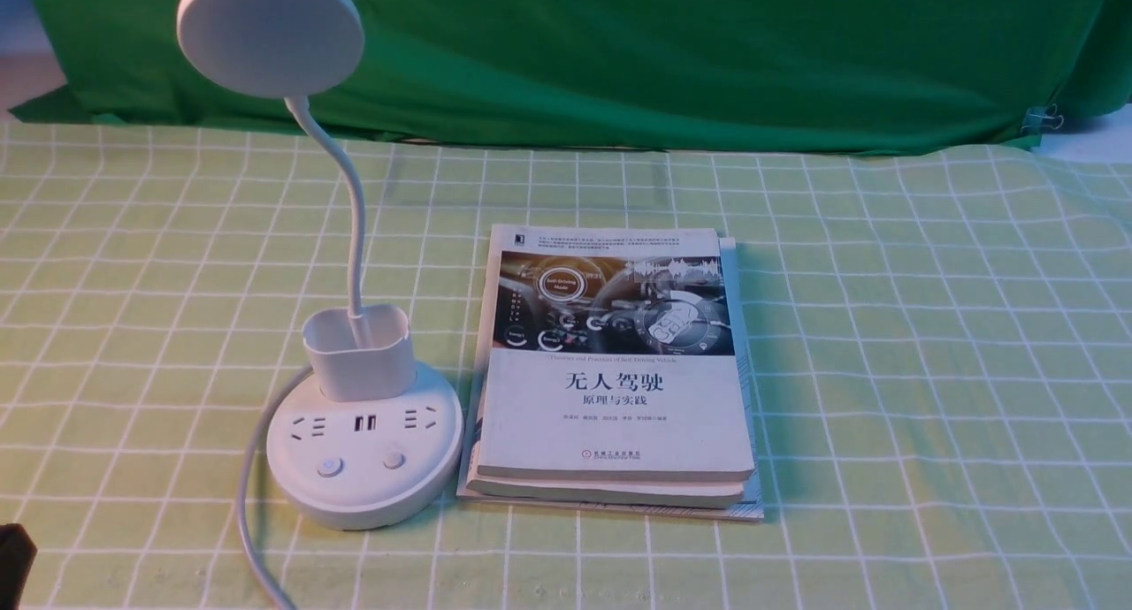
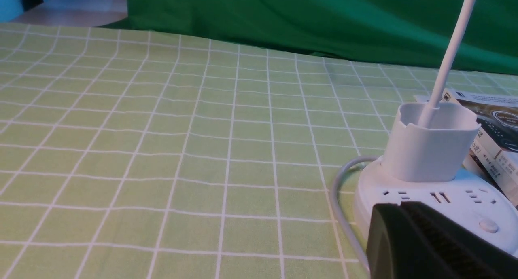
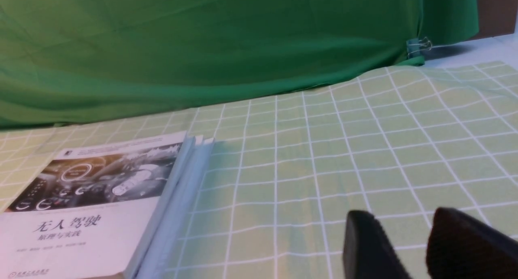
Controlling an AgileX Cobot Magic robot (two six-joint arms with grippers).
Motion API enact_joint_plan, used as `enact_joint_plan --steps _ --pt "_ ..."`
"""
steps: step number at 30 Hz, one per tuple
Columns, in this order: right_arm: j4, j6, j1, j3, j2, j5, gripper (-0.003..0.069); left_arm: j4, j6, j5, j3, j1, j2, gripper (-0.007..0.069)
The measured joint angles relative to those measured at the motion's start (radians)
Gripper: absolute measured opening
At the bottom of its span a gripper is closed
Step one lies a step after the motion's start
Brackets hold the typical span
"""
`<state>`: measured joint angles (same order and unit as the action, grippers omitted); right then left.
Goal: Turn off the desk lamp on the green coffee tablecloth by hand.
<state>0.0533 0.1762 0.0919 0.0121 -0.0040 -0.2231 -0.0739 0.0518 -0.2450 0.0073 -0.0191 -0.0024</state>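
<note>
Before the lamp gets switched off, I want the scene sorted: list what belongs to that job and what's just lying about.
Part of the job:
- desk lamp, with its buttons
- light-green gridded cloth under it
- left tool, nearest the lamp

Just lying about:
- stack of books
- binder clip on the backdrop

White-gridled light-green tablecloth (image 1: pixel 884 371)

Books (image 1: pixel 615 415) crowd the lamp base (image 1: pixel 363 495) at two o'clock; its cup (image 1: pixel 367 362) stands at twelve. Beyond the cord (image 1: pixel 242 495) at nine, open tablecloth (image 1: pixel 124 415) leaves room.
</note>
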Motion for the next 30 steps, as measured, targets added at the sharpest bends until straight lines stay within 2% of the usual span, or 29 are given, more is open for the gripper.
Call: enact_joint_plan --steps 30 --pt "0.000 0.000 0.000 0.000 0.000 0.000 0.0237 0.030 0.000 0.000 0.000 0.000 0.000 0.0001"
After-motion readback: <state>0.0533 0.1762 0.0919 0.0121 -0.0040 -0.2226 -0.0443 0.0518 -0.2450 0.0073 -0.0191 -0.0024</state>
